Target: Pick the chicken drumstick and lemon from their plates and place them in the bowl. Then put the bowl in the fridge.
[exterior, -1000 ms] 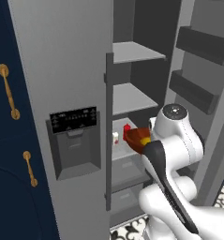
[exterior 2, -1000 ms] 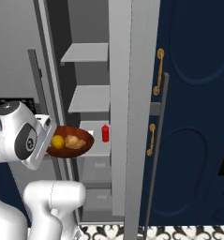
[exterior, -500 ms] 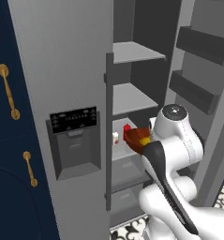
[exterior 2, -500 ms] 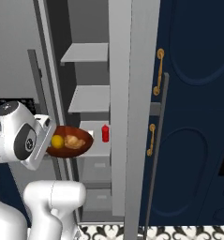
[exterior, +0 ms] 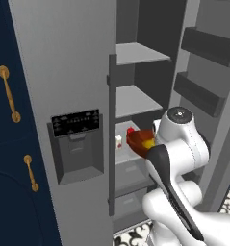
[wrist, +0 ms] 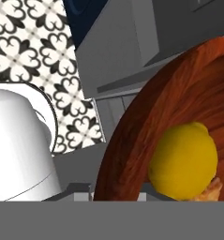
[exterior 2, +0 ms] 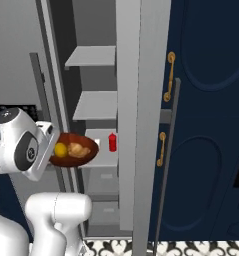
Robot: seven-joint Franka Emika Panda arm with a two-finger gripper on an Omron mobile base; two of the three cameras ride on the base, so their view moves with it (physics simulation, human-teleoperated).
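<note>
In the left base view, a navy cabinet door with brass handles (exterior: 8, 94) stands at the far left, beside the tall grey stainless-steel fridge (exterior: 63, 72) with a dark water-dispenser panel (exterior: 76, 124) set in its closed door. Right of that door the fridge compartment stands open, showing grey inner shelves (exterior: 135, 53) and drawers below. The white robot arm (exterior: 176, 149) reaches toward the opening, carrying the shallow reddish-brown wooden bowl (exterior: 138, 140) level in front of the shelves, above the drawers and not resting on any shelf.

The right base view shows the same bowl (exterior 2: 73, 150) from the other side, held at the arm's hand at its left rim. Inside it lie the small bright yellow lemon (exterior 2: 61, 149) on the left and the golden-brown roasted chicken drumstick (exterior 2: 80, 149) just beside it on the right. Behind the bowl, a small red bottle (exterior 2: 112, 142) stands upright on a white fridge shelf. At the far right is another navy cabinet door with brass handles (exterior 2: 169, 76).

In the hand view the lemon (wrist: 183, 161) rests against the bowl's glossy red inner wall (wrist: 146, 126), with black-and-white patterned floor tiles (wrist: 33, 51) below. The claw is closed tight, clamped on the bowl's rim.
</note>
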